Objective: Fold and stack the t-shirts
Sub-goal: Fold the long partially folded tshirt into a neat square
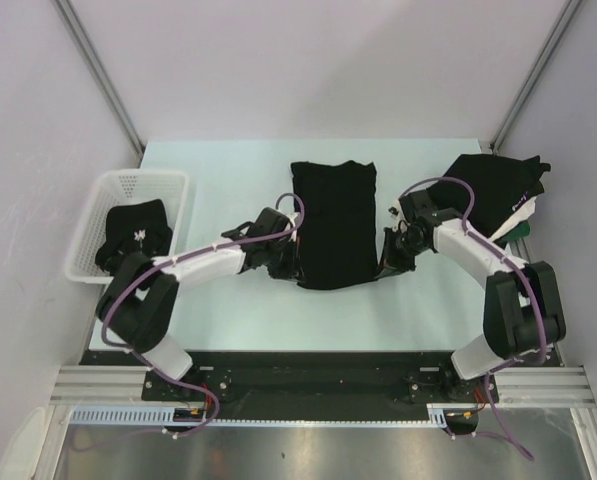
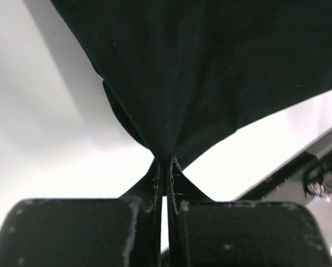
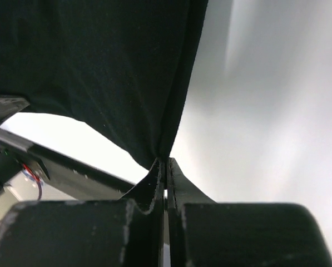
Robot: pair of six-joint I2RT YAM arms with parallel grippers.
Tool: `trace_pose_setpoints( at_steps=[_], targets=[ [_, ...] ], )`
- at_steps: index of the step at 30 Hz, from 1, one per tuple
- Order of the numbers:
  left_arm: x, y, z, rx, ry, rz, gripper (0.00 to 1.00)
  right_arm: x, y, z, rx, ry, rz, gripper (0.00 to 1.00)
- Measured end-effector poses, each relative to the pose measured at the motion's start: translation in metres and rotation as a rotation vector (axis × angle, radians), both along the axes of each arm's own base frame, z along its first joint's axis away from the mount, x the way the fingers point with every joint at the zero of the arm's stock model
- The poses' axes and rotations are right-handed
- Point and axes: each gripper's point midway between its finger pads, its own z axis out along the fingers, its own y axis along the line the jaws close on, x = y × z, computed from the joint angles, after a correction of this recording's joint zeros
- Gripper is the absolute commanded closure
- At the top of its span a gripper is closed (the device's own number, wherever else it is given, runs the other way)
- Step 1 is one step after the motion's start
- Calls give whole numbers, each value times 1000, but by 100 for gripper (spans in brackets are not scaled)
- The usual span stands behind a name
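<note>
Pinching the near edge of the black t-shirt (image 1: 333,225) at its two corners, I hold it from both sides. My left gripper (image 2: 164,162) is closed tight on the near left corner, and the cloth gathers to a point where the fingers (image 2: 153,186) meet. My right gripper (image 3: 166,161) is clamped the same way on the near right corner, with fabric fanning up and away from it. Seen from above, both corners are covered by my grippers, so I cannot see how much cloth each holds.

From there the shirt lies flat in the middle of the table (image 1: 228,170) as a long rectangle. Its long axis runs straight away from my bases toward the far edge. It is all black, and I cannot tell which end is the collar.

Further off on the left, a second black shirt (image 1: 133,228) with a small pale mark sits bunched in the white basket (image 1: 108,182). At the far right corner lies a dark pile of shirts (image 1: 488,180), with white and green edges peeking out beneath. My right arm crosses its near side, and I cannot count its layers.
</note>
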Motion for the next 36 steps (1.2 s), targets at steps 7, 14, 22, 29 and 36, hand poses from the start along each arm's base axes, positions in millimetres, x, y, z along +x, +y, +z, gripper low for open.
trace_pose_setpoints(
  at_steps=[7,14,22,29,36],
  targets=[
    [-49,4,31,-13,-27,-25,100,-55,-1,24,-15,36,29,100],
    [-59,19,72,-22,-97,13,100,-69,-4,56,34,-21,-6,100],
    [2,-5,108,16,-202,-3,100,-28,1,67,12,-71,-10,100],
    [68,-24,96,102,-258,-27,100,48,1,80,-25,-193,-19,100],
    [127,-11,106,117,-330,21,100,119,-9,84,-84,-276,-43,100]
  ],
)
